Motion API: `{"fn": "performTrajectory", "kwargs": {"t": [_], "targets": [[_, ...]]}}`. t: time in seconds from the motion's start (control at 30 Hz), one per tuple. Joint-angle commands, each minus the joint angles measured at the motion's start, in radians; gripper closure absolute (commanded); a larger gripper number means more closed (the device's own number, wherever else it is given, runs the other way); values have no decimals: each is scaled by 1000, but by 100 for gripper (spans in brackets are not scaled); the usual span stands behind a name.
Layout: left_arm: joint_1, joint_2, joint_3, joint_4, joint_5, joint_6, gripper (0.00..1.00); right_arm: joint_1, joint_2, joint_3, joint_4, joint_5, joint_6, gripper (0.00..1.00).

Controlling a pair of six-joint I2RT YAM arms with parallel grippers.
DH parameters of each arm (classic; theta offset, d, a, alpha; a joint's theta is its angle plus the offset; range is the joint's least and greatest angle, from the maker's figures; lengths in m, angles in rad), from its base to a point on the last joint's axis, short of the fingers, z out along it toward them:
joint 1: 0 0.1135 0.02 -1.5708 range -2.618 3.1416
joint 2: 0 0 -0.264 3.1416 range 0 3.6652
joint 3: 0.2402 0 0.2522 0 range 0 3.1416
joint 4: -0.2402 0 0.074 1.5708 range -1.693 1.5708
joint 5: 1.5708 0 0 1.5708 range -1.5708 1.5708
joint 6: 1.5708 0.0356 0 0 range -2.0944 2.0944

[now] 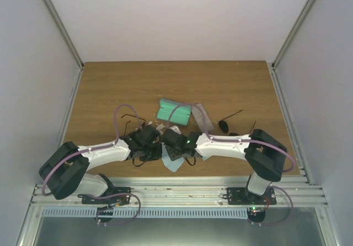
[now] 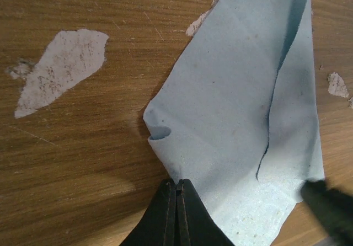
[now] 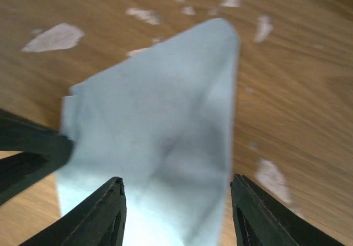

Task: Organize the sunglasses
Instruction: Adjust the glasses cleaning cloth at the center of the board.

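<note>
A light-blue cloth (image 2: 237,108) lies partly lifted on the wooden table, between the two arms in the top view (image 1: 175,163). My left gripper (image 2: 176,184) is shut on the cloth's left edge. My right gripper (image 3: 176,193) is open, with the same cloth (image 3: 160,124) between its fingers and not pinched. One pair of sunglasses with dark lenses (image 1: 224,126) lies to the right of the grippers. A thin dark wire pair (image 1: 131,118) lies to the left, behind my left arm. An open case with green lining (image 1: 174,112) lies behind the grippers.
A grey case part or cloth (image 1: 202,116) lies beside the green lining. The tabletop (image 2: 71,146) has pale worn patches. My left gripper's tip shows at the left of the right wrist view (image 3: 33,146). Walls enclose the table on three sides.
</note>
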Motion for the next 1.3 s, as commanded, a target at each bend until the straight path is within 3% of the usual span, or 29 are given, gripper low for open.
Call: {"fn": "performTrajectory", "kwargs": {"t": [0.0, 0.27, 0.7, 0.87, 1.0, 1.1, 1.2, 1.27], "targets": [[7, -12, 4, 18, -2, -14, 100, 53, 91, 51, 31, 17, -38, 45], [20, -27, -13, 38, 11, -29, 100, 93, 138, 37, -11, 170, 6, 38], [33, -31, -12, 39, 23, -20, 100, 77, 110, 0, -226, 424, 256, 45], [33, -32, -11, 40, 32, -15, 100, 14, 95, -1, -357, 450, 440, 46], [33, -36, -11, 47, 49, -9, 100, -9, 48, -7, -391, 461, 475, 46], [33, -39, -7, 49, 60, -5, 100, -9, -4, -16, -274, 374, 311, 45], [34, -52, 0, 38, 53, -10, 95, -7, -71, -67, -14, 149, 72, 49], [36, -70, 3, 22, 38, -18, 91, -7, -91, -97, 80, -18, 0, 56]]}}
